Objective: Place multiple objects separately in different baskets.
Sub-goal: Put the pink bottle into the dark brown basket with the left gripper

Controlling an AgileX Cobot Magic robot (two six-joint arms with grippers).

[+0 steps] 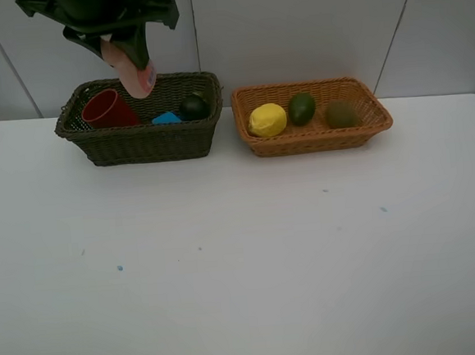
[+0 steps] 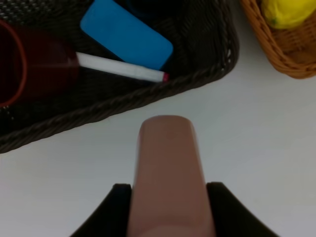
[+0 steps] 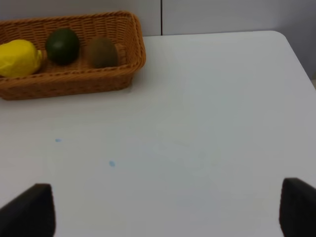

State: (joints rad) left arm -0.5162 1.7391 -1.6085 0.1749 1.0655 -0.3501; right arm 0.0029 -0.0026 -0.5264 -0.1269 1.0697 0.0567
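A white table (image 1: 244, 259) holds two wicker baskets side by side against a pale wall – a deep dark basket (image 1: 144, 139) on the left, a shallower orange basket (image 1: 312, 134) on the right. The left gripper (image 1: 129, 58) hangs high over the dark basket, its jaws pinching a pink bottle (image 1: 134, 70) that points downward; in the left wrist view the bottle sits above bare table just outside the basket's near rim. The right gripper (image 3: 168, 212) hovers over empty table, jaws spread wide and holding nothing. If the bottle were let go from here it could, by my judgement, strike the rim or land on the table instead of inside, or fall onto the things already in the basket. Counted: the dark basket holds one red cup (image 1: 109, 109) standing at a tilt, one blue eraser (image 2: 126, 34), one white marker (image 2: 121, 68) and one dark round fruit (image 1: 194, 107) – four things. The orange basket holds one yellow lemon (image 1: 267, 120), one green lime (image 1: 301, 108) and one brown kiwi (image 1: 341, 114) – three things. Nothing loose lies on the table.
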